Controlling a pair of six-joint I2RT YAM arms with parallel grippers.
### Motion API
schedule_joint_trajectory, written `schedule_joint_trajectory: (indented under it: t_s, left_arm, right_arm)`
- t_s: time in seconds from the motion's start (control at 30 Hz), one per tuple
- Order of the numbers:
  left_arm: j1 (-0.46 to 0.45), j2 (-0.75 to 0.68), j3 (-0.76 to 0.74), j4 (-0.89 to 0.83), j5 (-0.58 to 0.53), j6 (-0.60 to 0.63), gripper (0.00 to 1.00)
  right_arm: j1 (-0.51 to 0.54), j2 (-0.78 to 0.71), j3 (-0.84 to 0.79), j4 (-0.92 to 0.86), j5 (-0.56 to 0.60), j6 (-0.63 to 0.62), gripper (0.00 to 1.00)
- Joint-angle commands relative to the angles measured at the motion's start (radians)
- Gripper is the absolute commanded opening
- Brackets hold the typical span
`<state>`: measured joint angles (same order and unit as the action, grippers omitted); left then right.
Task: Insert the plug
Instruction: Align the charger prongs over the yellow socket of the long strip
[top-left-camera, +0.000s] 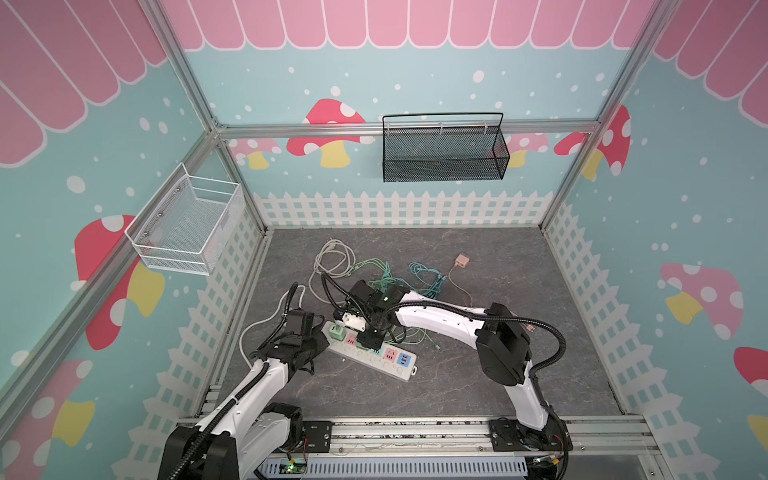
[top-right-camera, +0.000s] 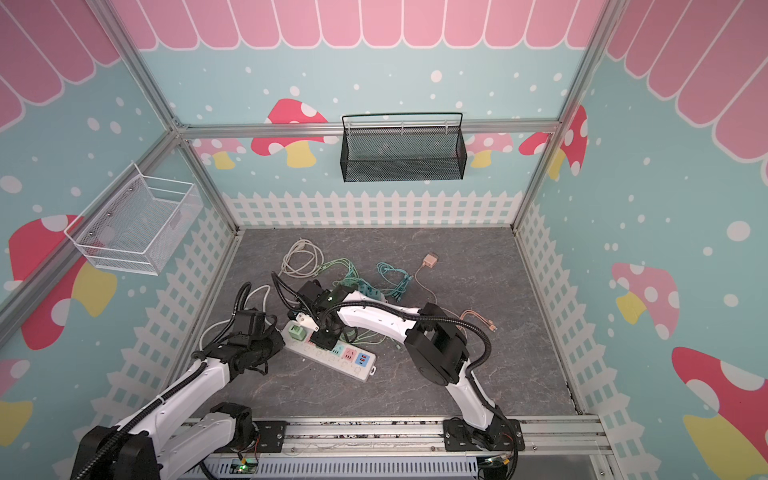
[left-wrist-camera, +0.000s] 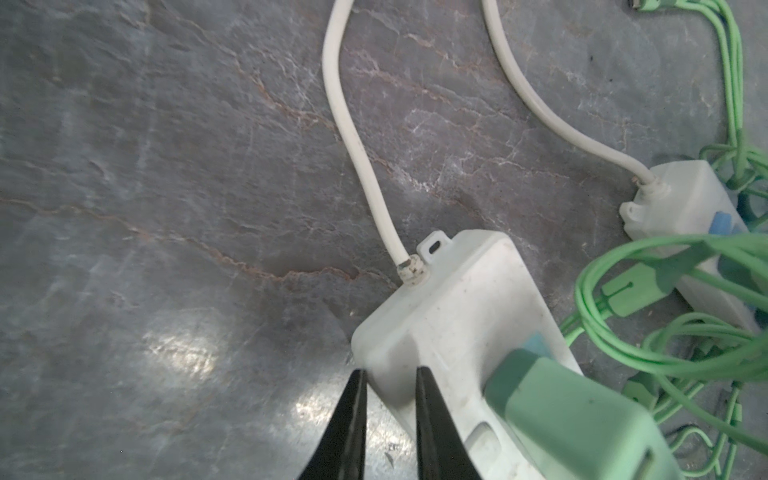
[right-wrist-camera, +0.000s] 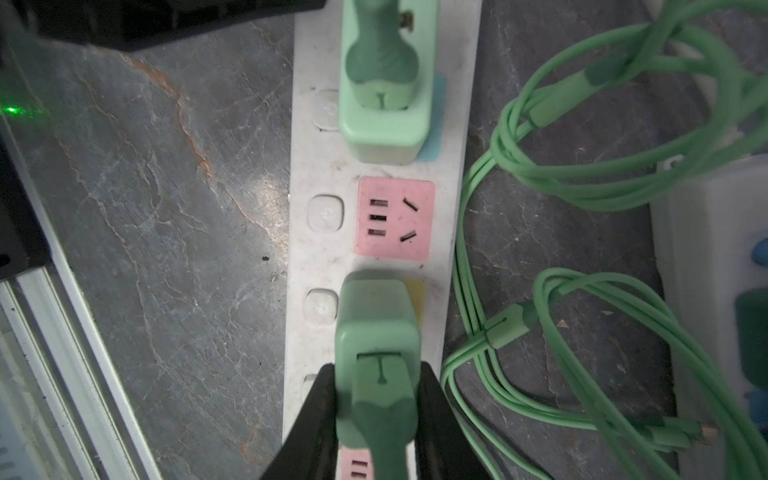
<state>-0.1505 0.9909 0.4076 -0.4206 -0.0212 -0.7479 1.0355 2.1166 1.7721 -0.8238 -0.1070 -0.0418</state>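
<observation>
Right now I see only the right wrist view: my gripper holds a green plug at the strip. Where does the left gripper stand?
Observer: The left gripper is at the power strip's cord end, its fingers astride the strip's edge.
Operator: What lies beyond my green plug, at the strip's end?
Observer: A blue socket panel, free, in both top views.
Operator: Where does the white cord run?
Observer: It loops off to the left of the strip.
</observation>
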Motion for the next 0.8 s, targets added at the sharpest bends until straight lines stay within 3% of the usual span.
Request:
schedule_joint_trajectory:
  t_s: [0.0,0.53,0.77]
  left_arm:
    - [0.004,0.015,-0.038,-0.023,0.041,0.008,0.19]
    - [0.006,-0.026,-0.032,-0.031,0.071,-0.011,0.19]
    - [0.007,-0.078,-0.010,-0.051,0.065,-0.030,0.21]
  right_arm:
    - [0.001,0.084,-0.014,-0.044,0.111,0.016,0.00]
    - [0.016,0.158,-0.032,-0.092,0.285,0.068,0.00]
    - [0.027,0.144,-0.057,-0.066,0.278,0.098,0.00]
